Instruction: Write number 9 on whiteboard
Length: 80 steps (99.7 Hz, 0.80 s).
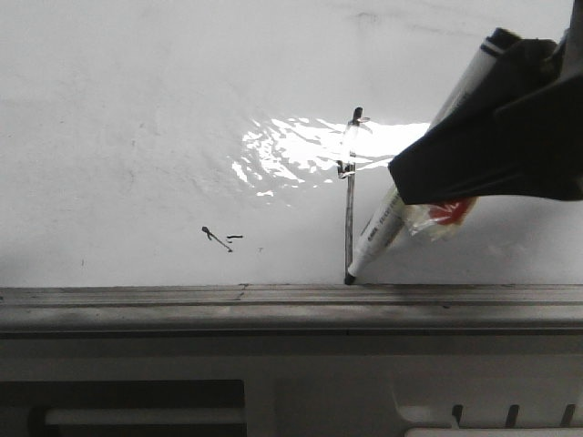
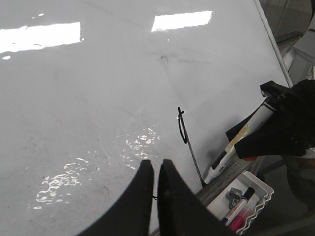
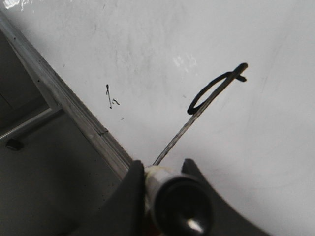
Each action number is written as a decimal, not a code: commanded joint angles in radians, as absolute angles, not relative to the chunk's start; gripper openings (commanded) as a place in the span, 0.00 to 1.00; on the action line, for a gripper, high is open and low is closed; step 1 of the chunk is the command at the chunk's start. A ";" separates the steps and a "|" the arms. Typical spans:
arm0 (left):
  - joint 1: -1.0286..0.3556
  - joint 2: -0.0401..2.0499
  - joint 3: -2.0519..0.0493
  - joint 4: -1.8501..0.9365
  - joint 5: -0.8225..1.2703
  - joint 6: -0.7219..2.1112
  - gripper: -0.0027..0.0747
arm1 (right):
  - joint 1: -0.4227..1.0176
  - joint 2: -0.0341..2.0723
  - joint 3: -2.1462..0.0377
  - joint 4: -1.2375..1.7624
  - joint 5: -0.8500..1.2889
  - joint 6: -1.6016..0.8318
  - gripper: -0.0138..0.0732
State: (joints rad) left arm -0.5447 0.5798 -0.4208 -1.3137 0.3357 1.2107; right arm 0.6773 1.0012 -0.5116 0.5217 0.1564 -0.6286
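A: What is taking up the most room here?

B: The whiteboard is filling nearly the whole front view, glossy and faintly smudged, with a bright glare patch near its middle. Its grey metal ledge is running along the near edge, right across the picture.

A: And where is the number 9 sitting?

B: The number 9 is standing right of centre, a thin black stroke running from a small hook at its top, in the glare, down to the ledge. In the right wrist view a narrow loop is showing beside the top of the stroke.

A: How are the arms lying?

B: The right pincer is coming in from the right edge and gripping a marker tilted toward the board. The marker's black tip is touching the board at the foot of the stroke, just beside the ledge. The left pincer is hanging over the board near that same edge with its jaws almost together and nothing between them.

A: Any free room?

B: The board's left half and far part are lying open, apart from a tiny black scribble well left of the stroke. A small white tray of pens is sitting just past the ledge.
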 commanded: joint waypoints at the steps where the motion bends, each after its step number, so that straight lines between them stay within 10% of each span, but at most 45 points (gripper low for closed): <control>1: -0.543 0.580 -0.447 -1.344 0.337 1.205 0.06 | 0.677 0.980 -0.568 0.481 0.118 -0.652 0.11; 24: -0.543 0.628 -0.451 -1.344 0.455 1.207 0.53 | 0.750 0.880 -0.736 0.477 0.353 -0.682 0.10; 80: -0.543 1.060 -0.518 -1.752 0.903 1.943 0.54 | 0.920 0.914 -0.754 0.477 0.433 -0.795 0.10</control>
State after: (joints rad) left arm -0.5447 1.0245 -0.4801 -1.6345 0.8118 1.8917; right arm 0.9116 0.8993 -0.7188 0.4671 0.5065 -0.7780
